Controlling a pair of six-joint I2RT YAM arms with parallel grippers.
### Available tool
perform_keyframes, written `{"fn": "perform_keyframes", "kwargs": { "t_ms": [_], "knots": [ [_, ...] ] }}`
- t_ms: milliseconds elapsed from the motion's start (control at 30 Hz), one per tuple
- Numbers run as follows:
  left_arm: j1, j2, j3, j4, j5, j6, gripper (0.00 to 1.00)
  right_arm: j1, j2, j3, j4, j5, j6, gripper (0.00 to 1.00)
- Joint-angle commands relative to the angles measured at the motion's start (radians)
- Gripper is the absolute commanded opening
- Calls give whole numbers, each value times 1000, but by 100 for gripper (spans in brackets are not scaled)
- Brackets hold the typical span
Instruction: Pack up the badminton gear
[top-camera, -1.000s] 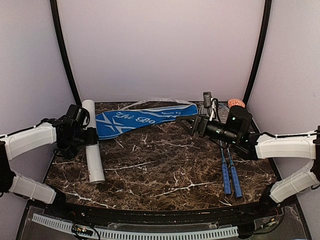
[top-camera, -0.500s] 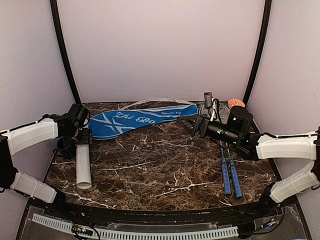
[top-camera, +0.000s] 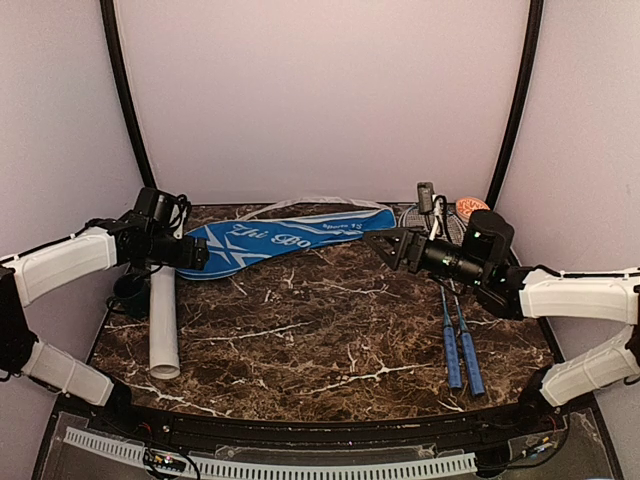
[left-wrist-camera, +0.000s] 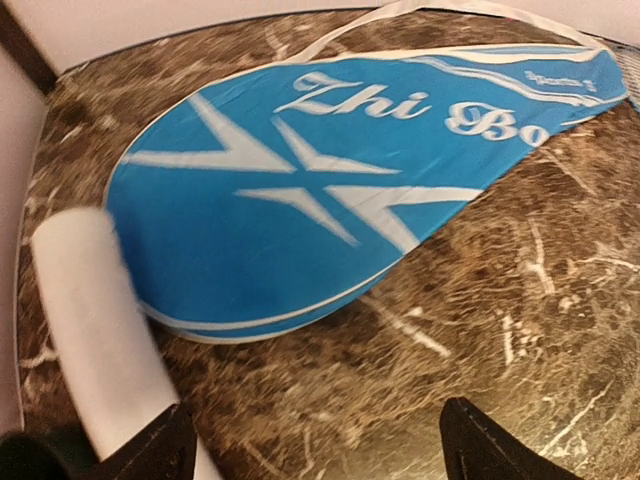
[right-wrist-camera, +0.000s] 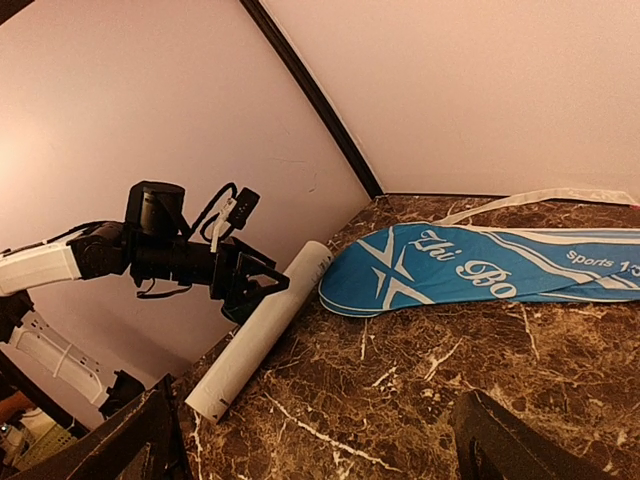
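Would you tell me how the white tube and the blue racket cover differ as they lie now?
The white tube is a plain round cylinder; the blue racket cover is flat and printed with white lettering. The tube runs from near to far along the left side, while the cover stretches left to right across the back. Both lie on the marble table, and neither is gripped.

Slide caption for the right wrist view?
Open left gripper beside the white tube, blue racket cover lying flat on the marble table.
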Motion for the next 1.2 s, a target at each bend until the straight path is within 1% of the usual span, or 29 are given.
{"fn": "perform_keyframes", "kwargs": {
  "t_ms": [0, 100, 200, 333, 400, 500, 600, 833, 900, 933, 1033, 1133, 1167],
  "knots": [
    [-48, 88, 49, 214, 269, 220, 85, -21, -35, -17, -1, -15, -29, 99],
    [-116, 215, 138, 273, 286, 342, 82, -41, -61, -27, -9, -18, -31, 99],
    [-147, 360, 260, 299, 304, 408, 78, -65, -94, -42, -27, -15, -32, 99],
    [-161, 544, 434, 259, 297, 475, 71, -82, -151, -67, -72, -3, -44, 99],
    [-175, 625, 512, 225, 285, 525, 71, -90, -177, -81, -89, 2, -48, 99],
    [-195, 746, 614, 178, 227, 578, 70, -100, -207, -98, -103, 15, -47, 99],
    [-199, 808, 654, 205, 196, 601, 68, -109, -221, -107, -104, 13, -39, 99],
    [-205, 920, 720, 240, 140, 695, 68, -121, -236, -116, -120, 19, -37, 99],
    [-209, 944, 736, 247, 105, 723, 63, -125, -236, -114, -125, 14, -38, 99],
    [-210, 953, 743, 253, 90, 734, 59, -126, -237, -113, -128, 13, -38, 99],
    [-212, 962, 745, 275, 67, 776, 41, -130, -241, -105, -137, 9, -40, 99],
    [-211, 957, 750, 273, 40, 826, 19, -133, -249, -103, -148, 7, -40, 99],
    [-211, 950, 752, 274, 27, 833, 10, -132, -252, -103, -151, 7, -40, 99]
  ]
}}
